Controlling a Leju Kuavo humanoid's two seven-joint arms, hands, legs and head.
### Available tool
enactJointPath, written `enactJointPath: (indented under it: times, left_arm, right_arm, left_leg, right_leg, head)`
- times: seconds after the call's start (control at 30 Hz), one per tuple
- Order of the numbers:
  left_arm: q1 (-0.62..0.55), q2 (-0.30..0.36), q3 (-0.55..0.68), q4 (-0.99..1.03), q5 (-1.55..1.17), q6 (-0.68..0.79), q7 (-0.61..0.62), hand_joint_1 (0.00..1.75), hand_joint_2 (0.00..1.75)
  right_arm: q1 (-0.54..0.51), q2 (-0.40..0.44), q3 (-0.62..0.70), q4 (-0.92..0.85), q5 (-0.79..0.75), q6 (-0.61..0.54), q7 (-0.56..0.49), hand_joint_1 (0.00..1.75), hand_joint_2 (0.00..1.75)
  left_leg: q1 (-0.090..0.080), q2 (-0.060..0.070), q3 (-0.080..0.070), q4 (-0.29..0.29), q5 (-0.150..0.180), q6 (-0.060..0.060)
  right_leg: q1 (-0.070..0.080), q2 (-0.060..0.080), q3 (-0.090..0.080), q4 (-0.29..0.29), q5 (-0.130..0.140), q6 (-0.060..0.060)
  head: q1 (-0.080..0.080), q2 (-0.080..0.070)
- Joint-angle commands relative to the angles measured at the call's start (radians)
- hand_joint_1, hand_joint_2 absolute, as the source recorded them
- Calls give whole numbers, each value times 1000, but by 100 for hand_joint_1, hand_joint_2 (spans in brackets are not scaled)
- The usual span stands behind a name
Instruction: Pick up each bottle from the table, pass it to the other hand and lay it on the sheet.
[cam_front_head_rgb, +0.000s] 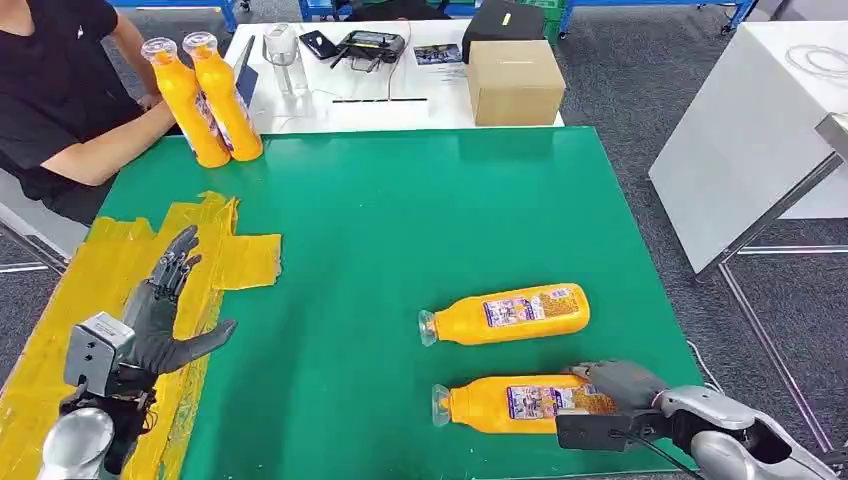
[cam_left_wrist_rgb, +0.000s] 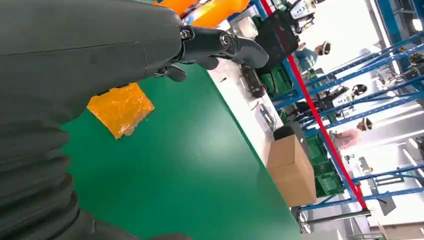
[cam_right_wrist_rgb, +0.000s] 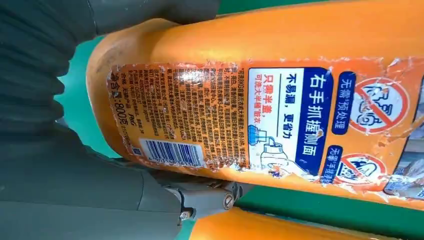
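Near the front edge of the green table (cam_front_head_rgb: 400, 220), on the robot's right side, two orange bottles lie on their sides with their caps pointing left. The near bottle (cam_front_head_rgb: 500, 404) is close to the table's front edge. The right hand (cam_front_head_rgb: 622, 382) is at its fat bottom end, with fingers curled over the top of it. In the right wrist view the near bottle (cam_right_wrist_rgb: 280, 100) sits tight against the hand, with the thumb along its upper edge and the fingers along its lower edge, so the hand looks like it has hold of it, but the bottle lies on the table. The far bottle (cam_front_head_rgb: 508, 314) lies just behind it, a little apart, with green table between them.

Over on the left, the yellow sheet (cam_front_head_rgb: 120, 270) runs along the table's left edge. The left hand (cam_front_head_rgb: 165, 315) hangs above the sheet with its fingers spread wide and nothing in it.

Between the sheet and the two bottles there is a wide stretch of bare green.

At the far left corner, two more orange bottles (cam_front_head_rgb: 205, 100) stand up together, and a person's arm (cam_front_head_rgb: 110, 150) rests beside them. A cardboard box (cam_front_head_rgb: 515, 82) sits on the white table (cam_front_head_rgb: 340, 105) behind.
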Motion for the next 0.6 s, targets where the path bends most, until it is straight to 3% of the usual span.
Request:
enactJointPath:
  times: [0.03,0.43,0.47,0.5,0.6]
  left_arm:
    - [-38,10,-29,65,6,1,4,0,175]
    - [-52,1,-32,72,12,-4,5,0,175]
    - [-56,0,-34,75,13,-5,6,0,175]
    - [-57,-2,-33,76,14,-2,7,0,175]
    - [-70,-4,-39,87,16,-4,8,0,175]
  right_arm:
    - [-16,25,67,64,-2,2,5,175,175]
    - [-20,45,99,92,78,-21,26,175,175]
    - [-18,50,102,100,86,-23,28,138,175]
    - [-15,57,113,108,124,-37,35,0,175]
    - [-10,56,127,123,139,-33,33,0,175]
  left_leg:
    - [1,-2,2,-2,1,0]
    - [1,-2,4,-2,1,0]
    - [1,-2,3,-2,1,0]
    - [1,-2,4,-2,1,0]
    - [1,-1,5,-2,1,0]
  right_leg:
    - [1,-2,3,-3,1,0]
    - [1,-2,5,-3,1,0]
    - [1,-1,4,-3,1,0]
    - [1,-2,5,-4,1,0]
    - [1,-1,5,-3,1,0]
  head:
    - [0,0]
    - [0,0]
    - [0,0]
    - [0,0]
    - [0,0]
